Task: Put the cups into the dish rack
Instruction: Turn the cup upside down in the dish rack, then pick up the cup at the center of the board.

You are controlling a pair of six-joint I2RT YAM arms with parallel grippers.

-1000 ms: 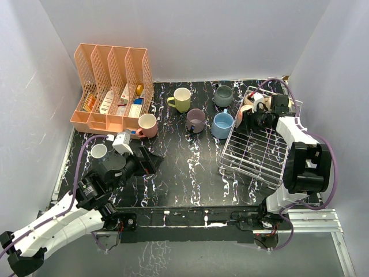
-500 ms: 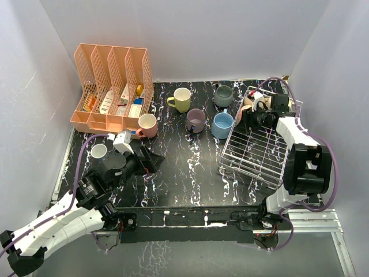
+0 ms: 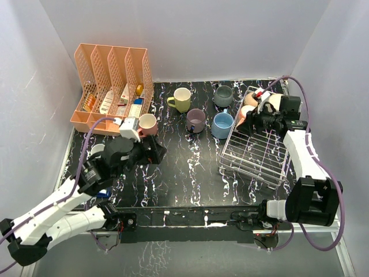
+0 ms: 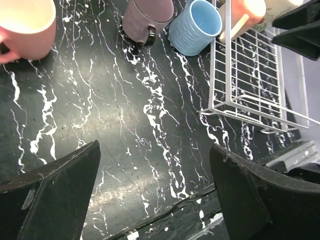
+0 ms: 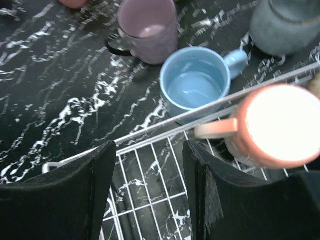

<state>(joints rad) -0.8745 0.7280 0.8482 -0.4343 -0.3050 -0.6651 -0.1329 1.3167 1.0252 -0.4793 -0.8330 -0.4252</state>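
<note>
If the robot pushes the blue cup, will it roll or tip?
The blue cup would probably slide, not roll: it stands upright, mouth up. Short and wide, it likely won't tip. It looks like hard ceramic, so bumping the dish rack beside it might chip it.

Glossy black white-veined tabletop (image 4: 125, 125), pale metal-wire dish rack (image 3: 256, 151), rippled glazed light blue mug (image 5: 195, 87).

The top camera looked down on the whole worktop (image 3: 190, 173) from behind; both wrist cameras peered close downward, sharing the blue cup (image 4: 195, 25) and rack (image 4: 219, 65) corner
</note>
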